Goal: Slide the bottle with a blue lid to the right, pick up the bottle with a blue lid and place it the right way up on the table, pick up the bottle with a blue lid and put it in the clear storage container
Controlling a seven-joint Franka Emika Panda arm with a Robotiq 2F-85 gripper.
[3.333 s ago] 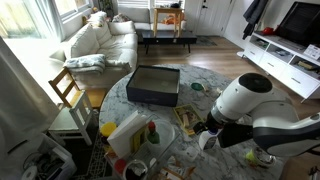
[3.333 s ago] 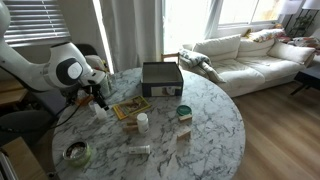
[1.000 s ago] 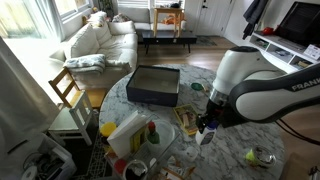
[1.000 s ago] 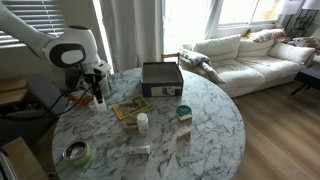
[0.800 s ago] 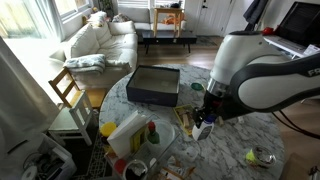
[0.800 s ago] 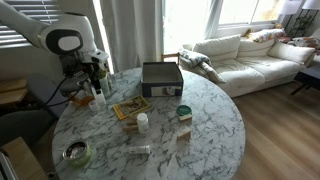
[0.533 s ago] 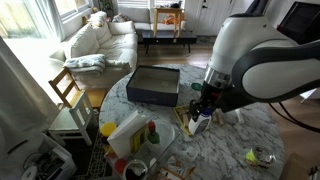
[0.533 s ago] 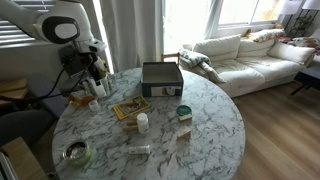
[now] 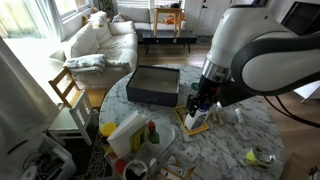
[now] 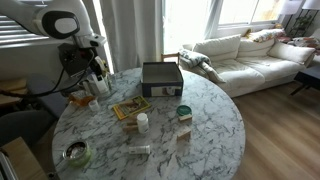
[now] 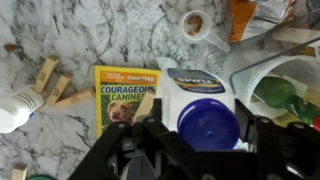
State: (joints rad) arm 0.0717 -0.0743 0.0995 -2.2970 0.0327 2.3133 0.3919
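Two jaws: clamped on the bottle with a blue lid (image 11: 208, 125), a dark finger on either side.
Height: the gripper (image 9: 201, 105) holds it in the air above the marble table (image 11: 90, 30).
Step, as I read it: carrying to the clear storage container (image 11: 262, 62), just beside it in the wrist view.
Doing it well: centre over the opening, lower inside the rim, then release.
Materials: glossy round plastic cap; thin translucent walls; hard veined stone.

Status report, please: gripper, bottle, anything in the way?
Gripper shut on bottle. Bottle upright, lid up, held above the table. Book lies beside it.
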